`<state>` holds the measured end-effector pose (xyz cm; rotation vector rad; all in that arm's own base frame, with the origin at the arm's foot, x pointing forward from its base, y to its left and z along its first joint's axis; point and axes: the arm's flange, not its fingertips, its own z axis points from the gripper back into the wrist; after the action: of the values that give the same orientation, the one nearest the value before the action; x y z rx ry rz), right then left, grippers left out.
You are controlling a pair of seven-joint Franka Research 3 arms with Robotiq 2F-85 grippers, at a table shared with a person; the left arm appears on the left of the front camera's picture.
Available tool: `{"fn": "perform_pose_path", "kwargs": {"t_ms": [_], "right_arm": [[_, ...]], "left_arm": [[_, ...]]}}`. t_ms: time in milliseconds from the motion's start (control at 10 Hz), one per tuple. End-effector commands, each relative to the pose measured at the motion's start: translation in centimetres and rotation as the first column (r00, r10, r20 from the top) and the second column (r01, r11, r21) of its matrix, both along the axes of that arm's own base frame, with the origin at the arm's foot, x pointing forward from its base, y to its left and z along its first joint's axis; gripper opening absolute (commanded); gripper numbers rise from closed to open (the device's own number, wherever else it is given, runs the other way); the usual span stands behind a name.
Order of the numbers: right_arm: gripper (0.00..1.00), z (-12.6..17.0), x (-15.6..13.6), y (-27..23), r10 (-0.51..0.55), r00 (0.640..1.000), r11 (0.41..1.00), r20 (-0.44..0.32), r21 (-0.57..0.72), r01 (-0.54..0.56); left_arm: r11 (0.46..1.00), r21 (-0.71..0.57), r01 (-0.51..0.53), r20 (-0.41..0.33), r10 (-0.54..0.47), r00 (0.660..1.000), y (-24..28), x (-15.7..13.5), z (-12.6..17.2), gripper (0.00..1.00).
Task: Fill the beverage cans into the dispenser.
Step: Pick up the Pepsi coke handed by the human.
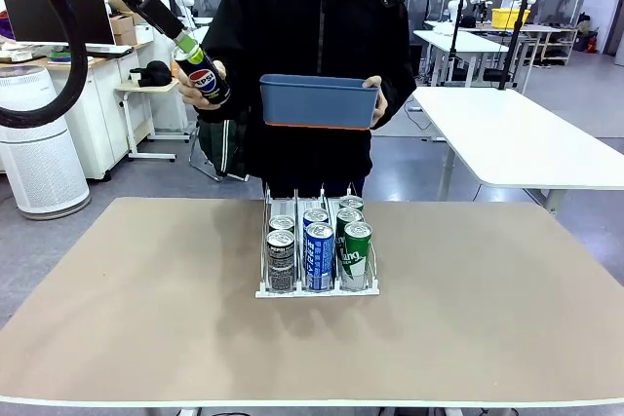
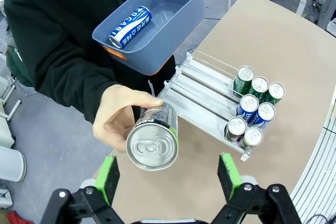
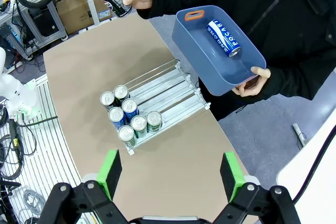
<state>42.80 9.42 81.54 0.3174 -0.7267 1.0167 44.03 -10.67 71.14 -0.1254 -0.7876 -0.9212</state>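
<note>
Holding a black can out toward the left gripper, the person's hand keeps it just ahead of the wide-open jaws. It seems to touch neither green pad, though the angle makes that hard to judge. The other hand carries a tub with one blue can lying in it. The dispenser sits mid-table, seven cans upright at its near end. The right gripper hangs above the table, open and empty.
</note>
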Motion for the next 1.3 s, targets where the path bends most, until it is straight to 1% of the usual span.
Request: {"fn": "perform_pose_path", "kwargs": {"t_ms": [0, 100, 200, 300, 400, 600, 900, 1200], "right_arm": [[1.00, 0.0, 0.0, 0.0, -0.005, 1.000, 1.000, -0.003, 0.011, 0.005], [1.00, 0.0, 0.0, 0.0, -0.005, 1.000, 1.000, -0.003, 0.011, 0.005], [1.00, 0.0, 0.0, 0.0, -0.005, 1.000, 1.000, -0.003, 0.011, 0.005], [1.00, 0.0, 0.0, 0.0, -0.005, 1.000, 1.000, -0.003, 0.011, 0.005], [1.00, 0.0, 0.0, 0.0, -0.005, 1.000, 1.000, -0.003, 0.011, 0.005], [1.00, 0.0, 0.0, 0.0, -0.005, 1.000, 1.000, -0.003, 0.011, 0.005], [1.00, 0.0, 0.0, 0.0, -0.005, 1.000, 1.000, -0.003, 0.011, 0.005], [1.00, 0.0, 0.0, 0.0, -0.005, 1.000, 1.000, -0.003, 0.011, 0.005]], "left_arm": [[1.000, 0.005, -0.007, 0.000, 0.007, 1.000, 0.2, -0.2, 0.0, 1.00], [1.000, 0.000, 0.000, 0.000, 0.000, 1.000, 0.0, 0.0, 0.0, 1.00], [0.999, -0.028, -0.016, -0.022, 0.015, 1.000, 0.3, 1.0, -0.3, 1.00], [0.999, -0.046, -0.008, -0.029, 0.006, 1.000, 0.7, 1.6, -0.3, 1.00], [0.999, -0.043, -0.007, -0.021, 0.006, 1.000, 1.0, 2.0, -0.3, 1.00], [0.998, -0.069, 0.000, -0.038, -0.003, 0.999, 1.0, 2.9, -0.7, 1.00], [0.997, -0.078, 0.006, -0.064, -0.011, 0.998, 1.2, 4.3, -1.6, 1.00], [0.997, -0.066, 0.027, -0.070, -0.032, 0.997, 1.4, 5.4, -2.4, 1.00]]}}
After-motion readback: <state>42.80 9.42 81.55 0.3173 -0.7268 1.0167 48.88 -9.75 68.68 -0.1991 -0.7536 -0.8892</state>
